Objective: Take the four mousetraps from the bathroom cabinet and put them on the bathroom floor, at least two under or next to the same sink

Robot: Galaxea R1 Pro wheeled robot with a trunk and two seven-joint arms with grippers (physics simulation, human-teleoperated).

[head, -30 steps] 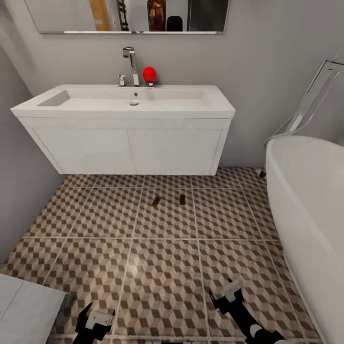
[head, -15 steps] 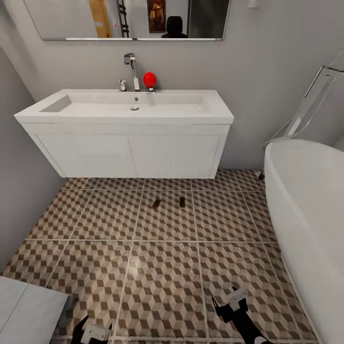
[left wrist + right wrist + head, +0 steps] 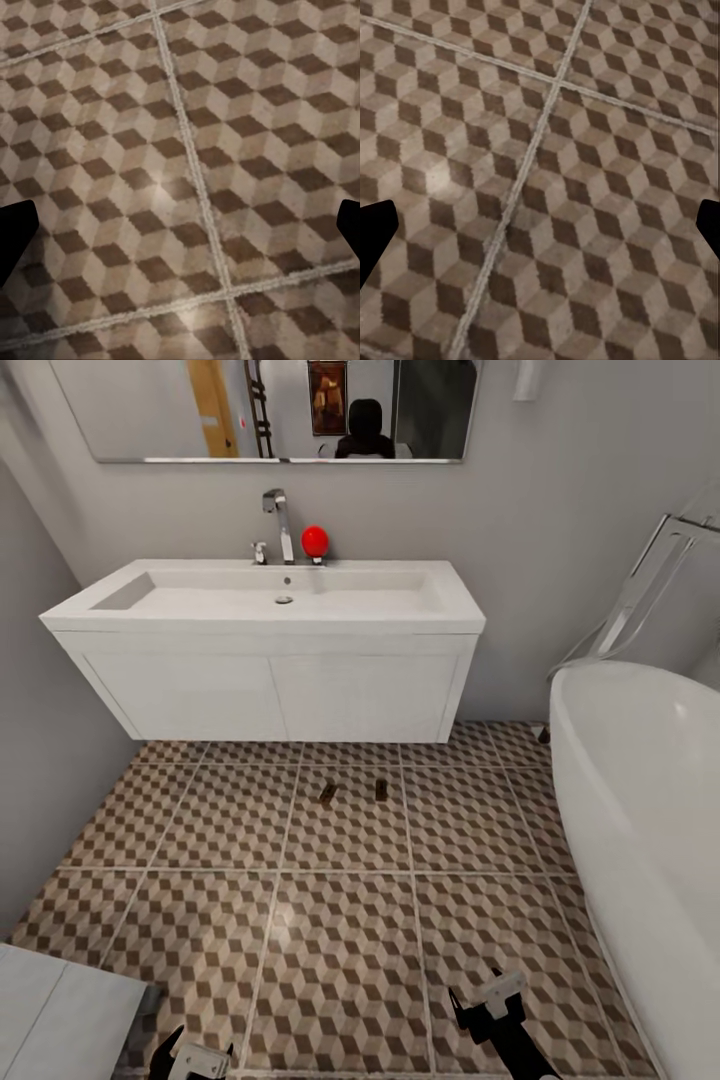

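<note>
Two mousetraps lie on the cube-patterned bathroom floor [image 3: 340,950], one [image 3: 327,793] angled and one [image 3: 381,789] straight, just in front of the white wall-hung vanity [image 3: 270,695] that carries the sink [image 3: 270,595]. My left gripper [image 3: 195,1057] and right gripper [image 3: 490,1005] sit low at the near edge, far from the traps. In the left wrist view the gripper [image 3: 180,232] is open over bare tiles. The right gripper [image 3: 540,232] is likewise open, nothing between its fingers. The cabinet is in view under the sink.
A rounded white bathtub [image 3: 640,810] takes up the right side. A grey wall [image 3: 40,760] closes the left. A pale flat surface [image 3: 55,1015] juts in at the near left. A chrome tap [image 3: 278,520] and red ball [image 3: 315,541] stand on the sink.
The whole view has shifted: sink and vanity sit lower and smaller, more mirror shows, so the camera has moved. Both grippers sit lower in the picture. The two mousetraps keep their places on the floor.
</note>
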